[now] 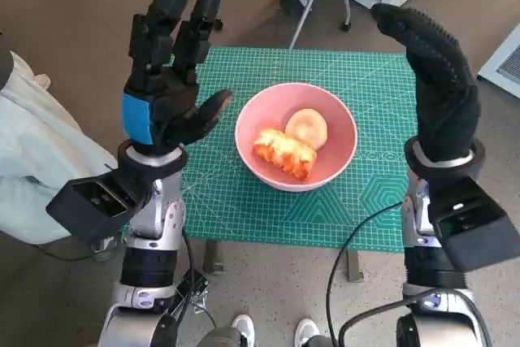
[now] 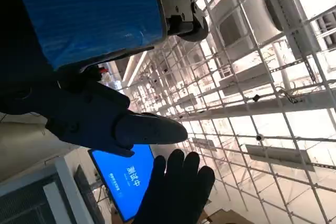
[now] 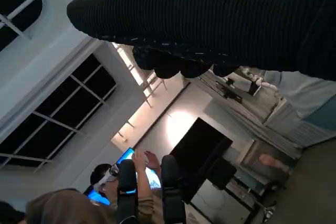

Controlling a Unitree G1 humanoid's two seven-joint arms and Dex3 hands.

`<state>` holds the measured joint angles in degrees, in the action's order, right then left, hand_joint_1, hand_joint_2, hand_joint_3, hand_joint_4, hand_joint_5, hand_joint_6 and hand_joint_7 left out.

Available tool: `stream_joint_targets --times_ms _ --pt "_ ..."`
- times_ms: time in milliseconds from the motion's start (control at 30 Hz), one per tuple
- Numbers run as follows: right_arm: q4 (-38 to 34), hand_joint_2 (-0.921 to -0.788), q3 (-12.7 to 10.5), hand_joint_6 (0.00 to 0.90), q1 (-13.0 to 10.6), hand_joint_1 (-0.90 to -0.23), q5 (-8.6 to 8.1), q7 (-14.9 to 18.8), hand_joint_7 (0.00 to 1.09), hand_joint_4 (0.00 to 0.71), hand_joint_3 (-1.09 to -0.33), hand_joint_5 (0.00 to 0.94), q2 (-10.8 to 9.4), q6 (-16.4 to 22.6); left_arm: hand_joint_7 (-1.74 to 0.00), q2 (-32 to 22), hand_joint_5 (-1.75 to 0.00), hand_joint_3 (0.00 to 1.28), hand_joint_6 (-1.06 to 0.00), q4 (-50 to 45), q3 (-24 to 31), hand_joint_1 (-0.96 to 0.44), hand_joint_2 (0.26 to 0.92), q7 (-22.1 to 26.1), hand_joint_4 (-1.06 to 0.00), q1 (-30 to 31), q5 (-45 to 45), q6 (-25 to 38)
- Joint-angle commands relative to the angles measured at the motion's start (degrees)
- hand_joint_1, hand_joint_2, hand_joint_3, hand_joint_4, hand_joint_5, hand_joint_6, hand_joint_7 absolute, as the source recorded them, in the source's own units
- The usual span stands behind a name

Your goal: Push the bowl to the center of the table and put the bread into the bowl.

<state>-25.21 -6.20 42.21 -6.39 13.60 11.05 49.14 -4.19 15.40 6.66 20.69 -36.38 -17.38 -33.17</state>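
Looking down from the head view, I am seeing the bowl (image 1: 296, 136) sitting mid-table (image 1: 236, 201) with the bread (image 1: 284, 152) lying inside it beside a round bun (image 1: 306, 128). My left hand (image 1: 166, 91) is hovering raised at the bowl's left, fingers spread and holding nothing; my right hand (image 1: 435, 79) is standing upright at its right, also empty. In the left wrist view, I am watching the right hand (image 2: 176, 187) showing against a ceiling grid (image 2: 252, 93) and a blue screen (image 2: 126, 179). In the right wrist view, the glove (image 3: 220, 19) is filling the top and the left hand (image 3: 149, 187) is rising opposite, with people behind.

A bowl (image 1: 296, 136) sits near the middle of the worktop (image 1: 244, 193), with bread (image 1: 284, 152) lying inside it. One robot hand is raised at each side edge.
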Motion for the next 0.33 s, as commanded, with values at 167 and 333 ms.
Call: stream_joint_targets --times_ms 167,333 --pt "-0.3 -0.921 0.5 -0.001 0.0 -0.519 0.36 0.2 0.79 0.331 -0.776 0.000 0.2 -0.6 -0.34 -0.5 -0.03 0.25 -0.18 0.8 0.3 -0.55 0.921 0.9 -0.28 -0.2 -0.4 0.0" --pt "-0.7 -0.921 0.6 -0.001 -0.1 -0.525 -0.21 0.5 0.79 0.330 -0.773 0.000 0.1 -0.6 -0.33 -0.9 -0.03 0.25 -0.18 0.9 0.4 -0.54 0.921 1.2 -0.28 -0.1 0.0 0.1"
